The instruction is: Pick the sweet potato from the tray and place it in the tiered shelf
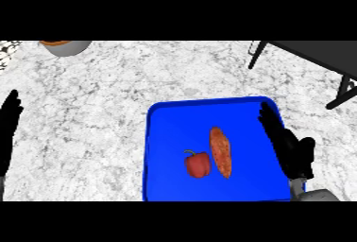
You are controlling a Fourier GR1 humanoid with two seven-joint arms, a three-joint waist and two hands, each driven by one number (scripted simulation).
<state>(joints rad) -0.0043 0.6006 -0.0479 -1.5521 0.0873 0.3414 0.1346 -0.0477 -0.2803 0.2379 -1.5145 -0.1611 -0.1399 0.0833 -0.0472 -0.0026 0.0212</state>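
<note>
An orange sweet potato [220, 152] lies lengthwise in the middle of the blue tray [171, 118]. Just left of it sits a red bell pepper [197, 164]. My right hand [291, 150] hovers over the tray's right edge, fingers straight and pointing away from me, a short gap to the right of the sweet potato, holding nothing. My left hand [8, 127] rests open at the view's left edge, fingers up. The dark tiered shelf [317, 54] stands at the back right, only its top board and black legs showing.
A grey bowl [66, 46] with something orange in it sits at the back left. The marble counter [90, 104] stretches between the tray and my left hand.
</note>
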